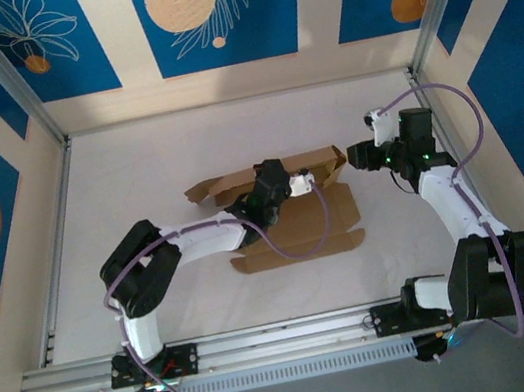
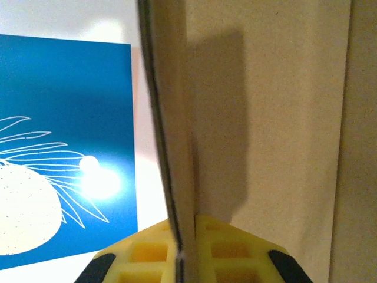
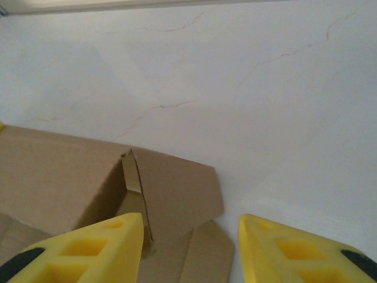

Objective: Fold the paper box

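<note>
Partly folded brown paper box (image 1: pixel 341 214), wall pinched by left end effector (image 2: pixel 185 259), right end effector (image 3: pixel 189 223) spread, empty

Top external: fixed high above and in front of the paper box (image 1: pixel 344 210), looking steeply down, far enough back to take in the whole table (image 1: pixel 135 168) and the patterned walls. Left wrist: hard up against a raised panel of the box, edge-on, facing a blue wall panel (image 2: pixel 65 88) beyond. Right wrist: low, just beside the box's end, looking obliquely over its corner flaps onto bare table. Common to all three: the box.
</note>
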`<control>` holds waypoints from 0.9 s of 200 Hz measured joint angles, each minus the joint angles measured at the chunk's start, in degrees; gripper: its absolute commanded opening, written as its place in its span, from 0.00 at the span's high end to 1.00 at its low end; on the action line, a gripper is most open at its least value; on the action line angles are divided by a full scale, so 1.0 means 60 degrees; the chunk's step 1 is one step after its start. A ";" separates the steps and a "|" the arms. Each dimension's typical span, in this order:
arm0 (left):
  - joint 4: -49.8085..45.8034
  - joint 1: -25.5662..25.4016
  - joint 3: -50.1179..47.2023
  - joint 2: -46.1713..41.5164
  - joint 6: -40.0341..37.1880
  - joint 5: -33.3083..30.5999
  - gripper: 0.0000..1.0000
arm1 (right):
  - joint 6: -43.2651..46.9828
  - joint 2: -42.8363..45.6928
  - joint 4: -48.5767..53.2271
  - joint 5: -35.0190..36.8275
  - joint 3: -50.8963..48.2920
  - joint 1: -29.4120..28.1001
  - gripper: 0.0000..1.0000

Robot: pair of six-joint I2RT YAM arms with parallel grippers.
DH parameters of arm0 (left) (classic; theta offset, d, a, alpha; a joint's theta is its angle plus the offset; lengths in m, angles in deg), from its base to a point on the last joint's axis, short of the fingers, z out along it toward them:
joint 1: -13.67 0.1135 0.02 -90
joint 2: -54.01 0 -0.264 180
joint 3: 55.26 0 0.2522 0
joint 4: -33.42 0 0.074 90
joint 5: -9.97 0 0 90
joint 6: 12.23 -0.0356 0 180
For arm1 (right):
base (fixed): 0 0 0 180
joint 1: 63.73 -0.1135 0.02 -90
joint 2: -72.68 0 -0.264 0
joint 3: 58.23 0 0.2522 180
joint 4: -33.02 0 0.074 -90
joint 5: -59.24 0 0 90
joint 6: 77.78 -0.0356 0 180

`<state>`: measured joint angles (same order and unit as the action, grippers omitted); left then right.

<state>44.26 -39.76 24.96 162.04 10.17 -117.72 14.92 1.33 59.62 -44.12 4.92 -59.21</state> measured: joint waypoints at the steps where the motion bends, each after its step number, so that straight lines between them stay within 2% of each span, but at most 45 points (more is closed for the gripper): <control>1: -0.0004 0.0004 0.0007 0.0000 0.0004 0.0004 1.00 | 0.0022 -0.0015 -0.0004 0.0011 0.0000 0.0004 0.51; 54: -0.0532 0.0204 0.0328 0.0029 0.0044 0.0342 1.00 | 0.2637 -0.0208 -0.0200 -0.0433 -0.0419 -0.0124 0.41; 87: -0.0747 0.0310 0.0437 0.0025 0.0076 0.0535 1.00 | 0.3872 -0.0907 -0.0197 -0.0951 -0.0415 -0.0408 0.38; 112: -0.0856 0.0361 0.0484 0.0025 0.0109 0.0605 1.00 | 0.4411 -0.1399 -0.0091 -0.1206 -0.0346 -0.0637 0.38; 180: -0.2616 0.0539 0.1348 0.0025 0.0535 0.0958 1.00 | 0.4809 -0.1774 -0.0299 -0.1202 -0.0102 -0.0831 0.41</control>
<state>28.57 -36.53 33.04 162.19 13.39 -111.98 43.77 -9.32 57.83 -51.34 4.31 -64.20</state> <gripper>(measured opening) 0.066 0.598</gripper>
